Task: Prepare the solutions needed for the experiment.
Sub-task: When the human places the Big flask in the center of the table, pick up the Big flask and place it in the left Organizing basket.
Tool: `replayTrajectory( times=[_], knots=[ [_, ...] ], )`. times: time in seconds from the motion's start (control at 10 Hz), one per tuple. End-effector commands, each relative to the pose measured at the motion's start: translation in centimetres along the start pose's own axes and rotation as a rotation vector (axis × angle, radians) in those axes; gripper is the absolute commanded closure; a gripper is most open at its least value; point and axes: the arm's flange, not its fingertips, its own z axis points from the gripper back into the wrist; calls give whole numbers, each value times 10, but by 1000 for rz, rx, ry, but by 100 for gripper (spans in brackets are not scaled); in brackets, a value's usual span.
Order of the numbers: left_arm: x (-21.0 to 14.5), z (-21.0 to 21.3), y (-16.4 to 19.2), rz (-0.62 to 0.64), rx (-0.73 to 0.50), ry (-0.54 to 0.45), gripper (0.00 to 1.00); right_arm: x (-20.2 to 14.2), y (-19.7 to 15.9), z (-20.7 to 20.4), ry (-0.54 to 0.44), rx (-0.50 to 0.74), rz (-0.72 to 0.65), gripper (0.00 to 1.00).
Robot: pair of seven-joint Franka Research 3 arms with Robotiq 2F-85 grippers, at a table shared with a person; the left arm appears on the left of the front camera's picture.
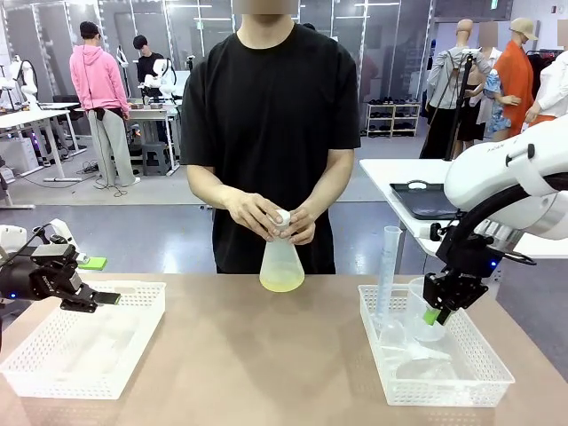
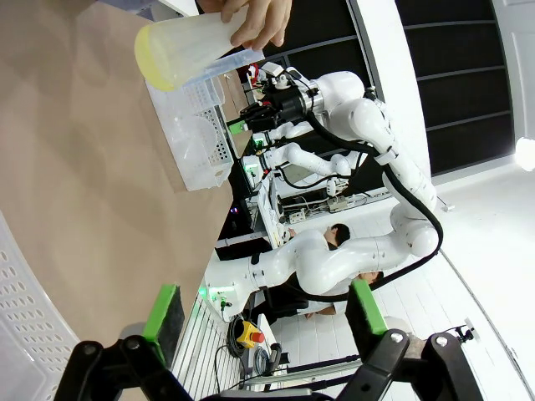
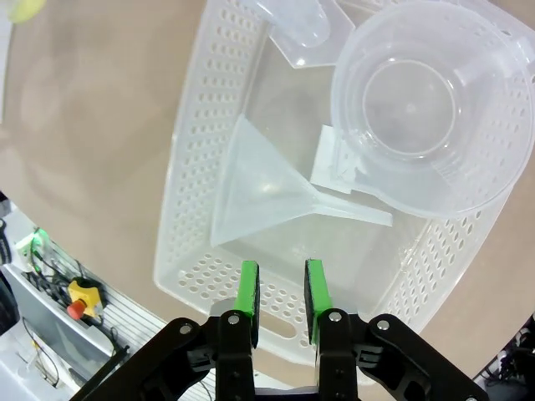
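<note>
Item, table as seen from the robot's side, nearest first. At 8 o'clock, a white left basket (image 1: 89,355), apparently kept as the receiving tray. The left gripper (image 1: 99,280) hovers over its right side, arm low and reaching in level from 9 o'clock, fingers spread wide with nothing between them; this looks like a waiting pose. At 4 o'clock, a matching right basket (image 1: 484,368) stocks the glassware: a clear funnel (image 3: 259,184) lying on its side, a wide beaker (image 3: 418,109) and a tall measuring cylinder (image 1: 389,266) standing at its far-left corner. The right gripper (image 1: 435,312) hangs above this basket, wrist bent to point straight down, fingers narrowly parted and empty, lined up just short of the funnel's rim, probably to pick a vessel. At 12 o'clock, on the far edge, a frosted conical flask (image 1: 281,262) stands upright. The person's hands (image 1: 257,213) wrap its neck, seemingly working the stopper. The solutions (image 1: 281,282) lie as a shallow pale yellow layer in the flask's base.
</note>
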Motion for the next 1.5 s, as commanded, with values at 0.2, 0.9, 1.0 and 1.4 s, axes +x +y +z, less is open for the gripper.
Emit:
replayTrajectory(
  times=[0.2, 0.9, 1.0, 1.4],
  knots=[
    [-1, 0, -3, -5, -1, -1, 0, -34, 7, 45, -198, 254, -32, 70],
    [-1, 0, -3, -5, -1, -1, 0, -42, -23, 61, -217, 709, -280, 30],
    [-1, 0, -3, -5, -1, -1, 0, -42, -25, 61, -220, 743, -307, 45],
    [-1, 0, -3, -5, -1, -1, 0, -40, -35, 50, -292, 956, -403, 45]
  ],
)
